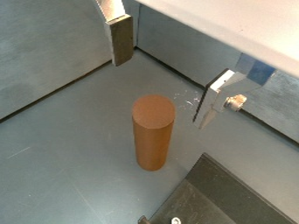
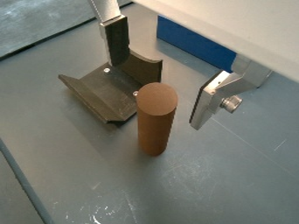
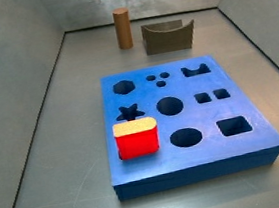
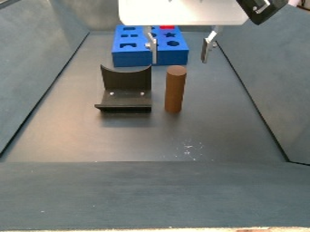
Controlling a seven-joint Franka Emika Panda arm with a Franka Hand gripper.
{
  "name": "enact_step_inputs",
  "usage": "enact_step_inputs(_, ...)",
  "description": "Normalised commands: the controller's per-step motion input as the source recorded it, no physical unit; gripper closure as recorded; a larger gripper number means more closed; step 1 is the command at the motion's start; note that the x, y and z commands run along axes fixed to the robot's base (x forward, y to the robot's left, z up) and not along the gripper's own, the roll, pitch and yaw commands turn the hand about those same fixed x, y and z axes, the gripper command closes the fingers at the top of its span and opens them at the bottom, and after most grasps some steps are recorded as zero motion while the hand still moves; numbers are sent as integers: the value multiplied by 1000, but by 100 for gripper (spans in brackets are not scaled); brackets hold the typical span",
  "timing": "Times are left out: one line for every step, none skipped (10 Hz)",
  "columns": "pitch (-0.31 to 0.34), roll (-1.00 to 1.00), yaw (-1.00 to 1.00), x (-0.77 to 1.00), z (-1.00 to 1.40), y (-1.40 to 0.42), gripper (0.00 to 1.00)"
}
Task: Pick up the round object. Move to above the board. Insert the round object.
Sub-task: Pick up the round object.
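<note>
Pincer (image 2: 156,75) hangs above the round object (image 2: 156,118), its two silver plates spread wide with nothing between them but air. That brown peg stands upright on the grey counter (image 2: 222,184), below the gap, near the far end of the tray in a side view (image 3: 123,27), well apart from the board (image 3: 186,118).

The step in hand looks like the pick-up. To do it well, the pincer should come straight down so the peg's top passes between the fingers (image 1: 121,41) without brushing either pad; in both wrist views the peg seems roughly between them, though slightly off the line joining the pads, so a small sideways correction before descending would help. Closing a little below the top, with the pads square to the rounded side, should keep the peg vertical for the later insertion. The dark bent plate (image 2: 114,87) lies just beside the peg, so one finger must come down between the two without nudging either.

Counted: one brown peg, one blue board, one dark bent plate (image 4: 125,89), one red block (image 3: 136,138) sitting on the board. On the board's top face I count about ten free cut-outs, among them circles, squares, a star and an arch shape.
</note>
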Motion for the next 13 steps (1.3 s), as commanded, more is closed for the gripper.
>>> enact_step_inputs(0, -11, 0, 0, 0, 0, 0)
enact_step_inputs(-269, -149, 0, 0, -509, 0, 0)
enact_step_inputs(-223, -49, 0, 0, -794, -40, 0)
enact_step_inputs(-166, -154, 0, 0, -746, -86, 0)
enact_step_inputs(-117, -194, 0, 26, -729, -11, 0)
enact_step_inputs(-149, -186, 0, 0, -749, -20, 0)
enact_step_inputs(-194, -229, 0, 0, -731, 0, 0)
enact_step_inputs(-151, -243, 0, 0, -631, 0, 0)
enact_step_inputs(-91, -303, 0, 0, -434, 0, 0)
enact_step_inputs(-23, 0, 0, -6, 0, 0, 0)
enact_step_inputs(0, 0, 0, 0, 0, 0, 100)
enact_step_inputs(0, 0, 0, 0, 0, 0, 100)
enact_step_inputs(0, 0, 0, 0, 0, 0, 100)
